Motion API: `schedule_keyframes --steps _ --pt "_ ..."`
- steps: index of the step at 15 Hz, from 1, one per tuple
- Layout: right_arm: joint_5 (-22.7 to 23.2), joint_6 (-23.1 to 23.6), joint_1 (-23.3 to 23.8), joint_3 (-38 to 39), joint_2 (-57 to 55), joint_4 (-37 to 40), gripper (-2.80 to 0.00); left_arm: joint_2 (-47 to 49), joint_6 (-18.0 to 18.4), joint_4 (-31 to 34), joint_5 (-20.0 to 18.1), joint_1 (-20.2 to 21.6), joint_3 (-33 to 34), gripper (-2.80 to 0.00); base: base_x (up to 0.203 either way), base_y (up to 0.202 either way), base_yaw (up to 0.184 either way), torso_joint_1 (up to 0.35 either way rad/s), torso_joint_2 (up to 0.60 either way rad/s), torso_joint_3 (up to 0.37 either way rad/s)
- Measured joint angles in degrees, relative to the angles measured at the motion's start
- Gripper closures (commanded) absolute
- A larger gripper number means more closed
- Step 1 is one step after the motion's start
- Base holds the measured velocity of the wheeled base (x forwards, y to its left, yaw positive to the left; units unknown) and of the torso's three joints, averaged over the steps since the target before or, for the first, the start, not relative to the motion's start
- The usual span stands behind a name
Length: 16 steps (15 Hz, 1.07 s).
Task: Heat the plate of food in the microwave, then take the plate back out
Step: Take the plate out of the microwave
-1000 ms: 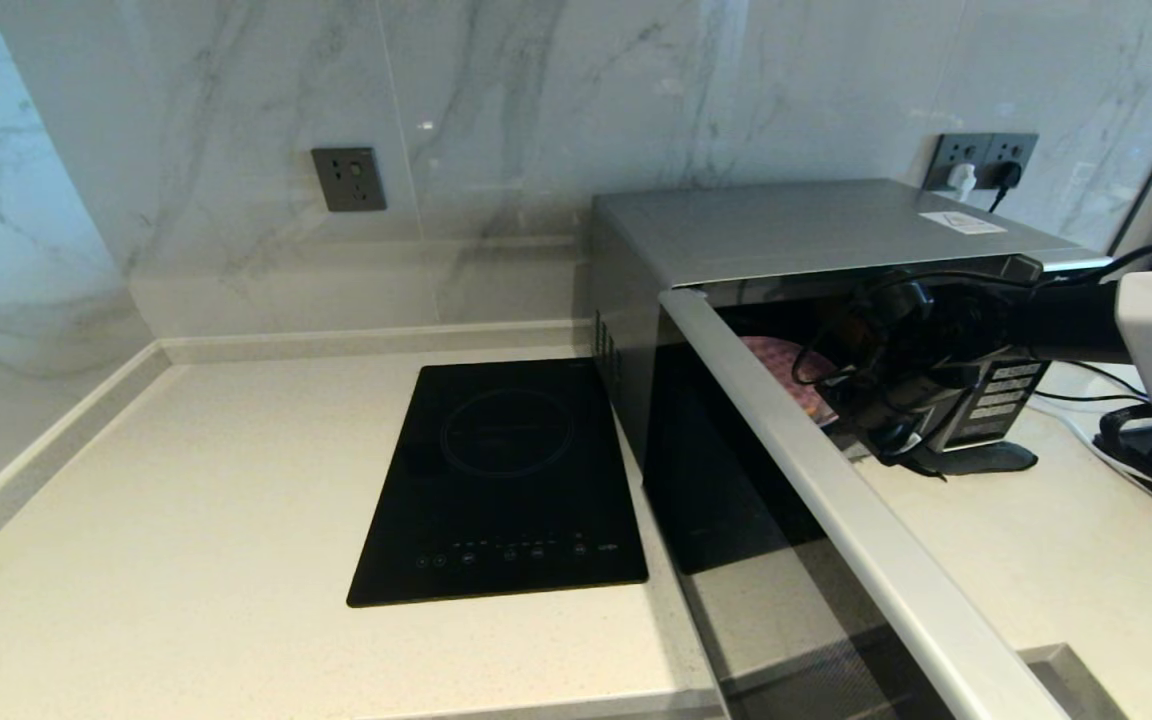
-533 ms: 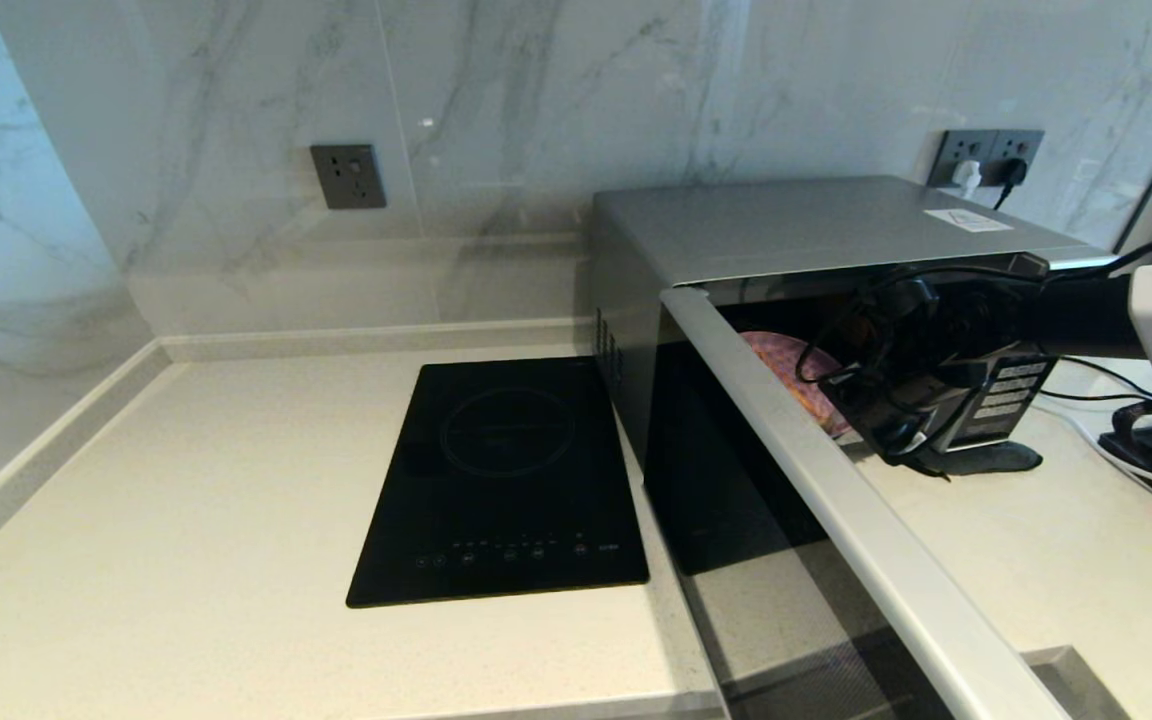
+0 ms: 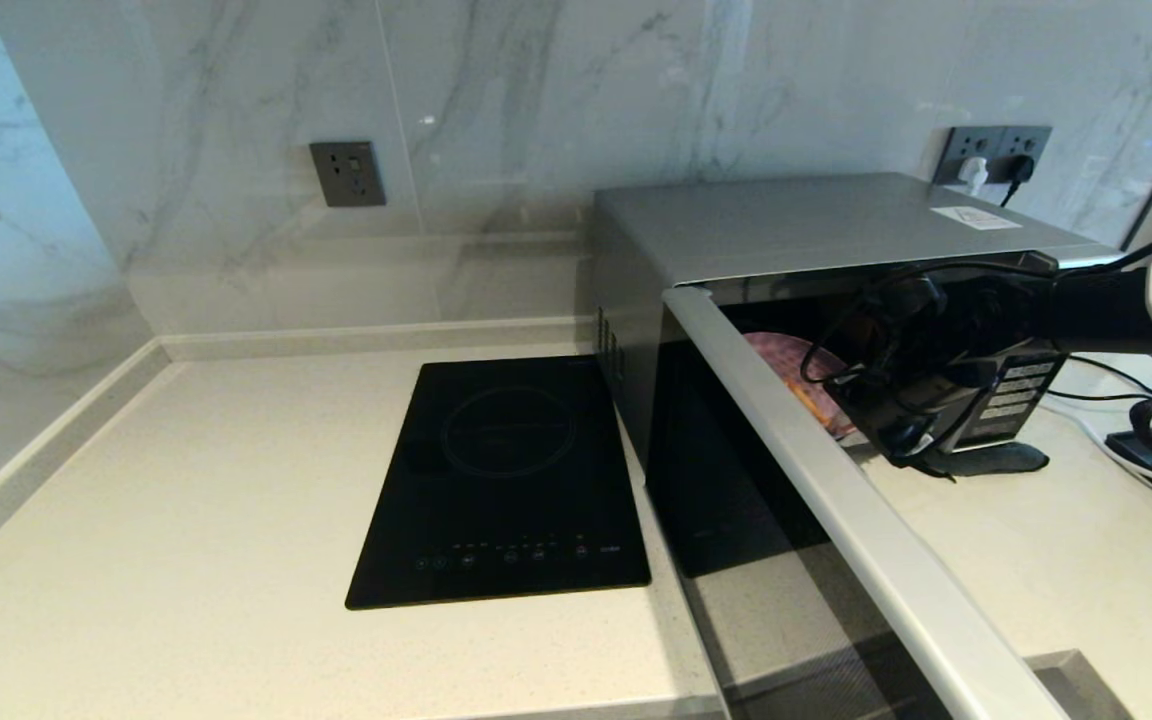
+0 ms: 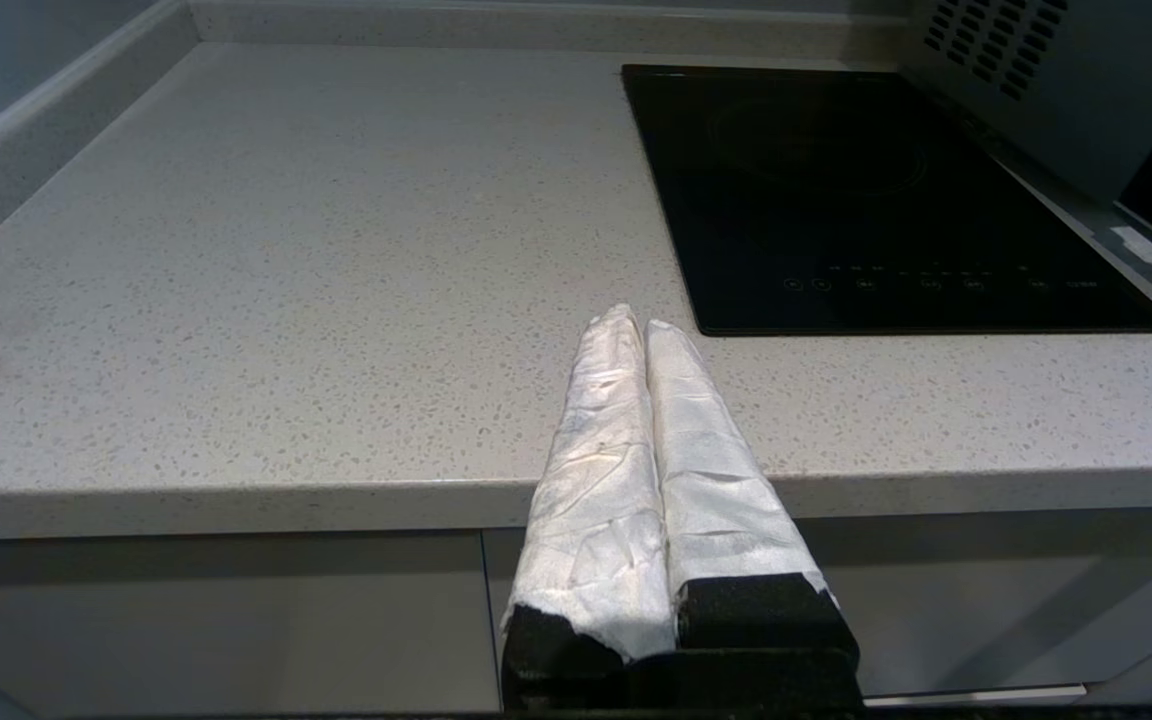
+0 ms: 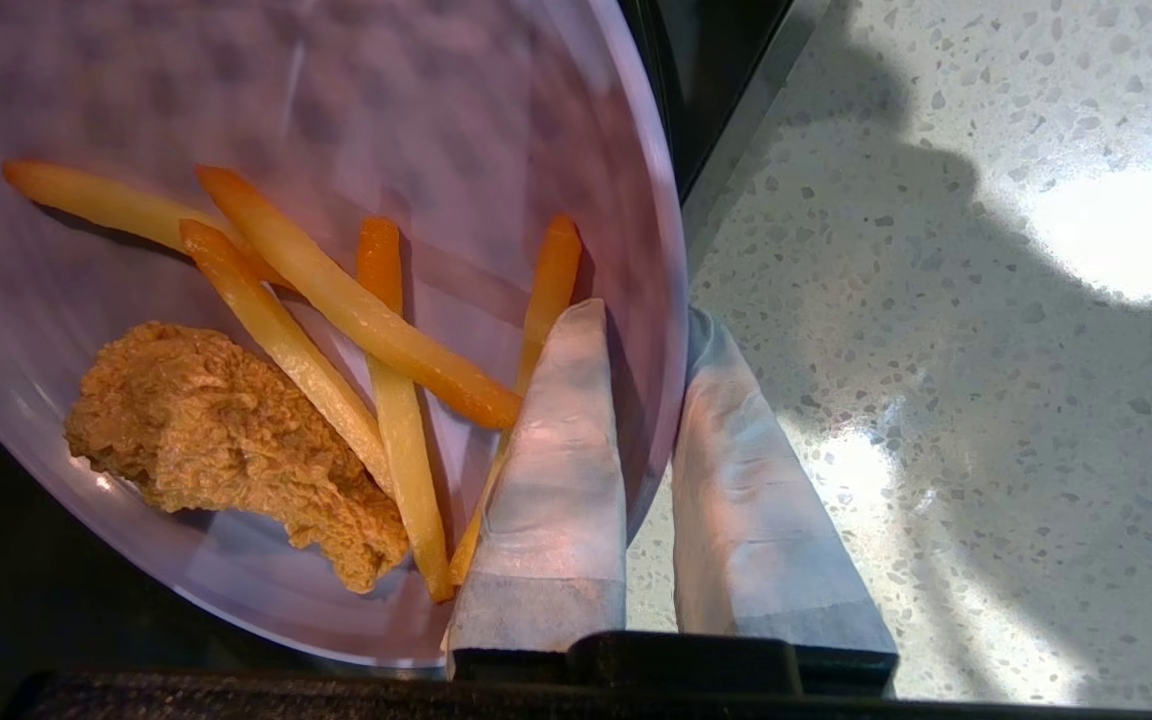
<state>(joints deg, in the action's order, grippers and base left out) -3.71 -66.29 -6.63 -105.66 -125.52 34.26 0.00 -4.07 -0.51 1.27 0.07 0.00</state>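
Microwave (image 3: 816,225) sits on the right half of the counter (image 3: 186,500), door (image 3: 836,490) swung open toward the near side. Right gripper (image 5: 641,320) is at the oven mouth, clamped on the rim of the plate of food (image 5: 356,120): one wrapped finger inside the plate, the other outside under the rim, rim pinched between them. In the right wrist view the plate carries orange-yellow fries (image 5: 356,310) and a crumbly breaded piece (image 5: 226,440); the rim on the gripper's side overhangs speckled counter, the rest lies over the dark oven. In the head view only a sliver of the lilac plate (image 3: 786,360) shows behind the door edge, mostly hidden by the right arm, so probably still partly inside the cavity, hard to say how far. Left gripper (image 4: 636,320) parked low at the near counter edge, fingers pressed together, holding nothing. Black induction hob (image 3: 506,480) lies flat, just left of the microwave. Wall socket (image 3: 347,173) on the far marble wall, second socket (image 3: 996,150) with plugs behind the microwave.
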Motion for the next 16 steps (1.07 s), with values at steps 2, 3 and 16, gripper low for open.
schedule_keyframes --steps 2,3,16 --pt "0.08 0.01 -0.01 0.0 0.68 0.14 0.0 0.0 -0.02 0.0 0.02 0.0 0.0 0.0 0.0 0.0 0.0 0.0 0.0 0.0" --pt "0.1 0.04 -0.01 0.0 1.07 0.15 0.0 0.0 -0.01 -0.01 0.02 0.0 0.0 0.0 0.0 0.0 0.0 0.0 0.0 0.0" --pt "0.3 0.09 -0.45 0.04 2.78 -0.38 0.0 0.0 -0.02 0.0 0.02 0.0 0.0 0.0 0.0 0.0 0.0 0.0 0.0 0.0"
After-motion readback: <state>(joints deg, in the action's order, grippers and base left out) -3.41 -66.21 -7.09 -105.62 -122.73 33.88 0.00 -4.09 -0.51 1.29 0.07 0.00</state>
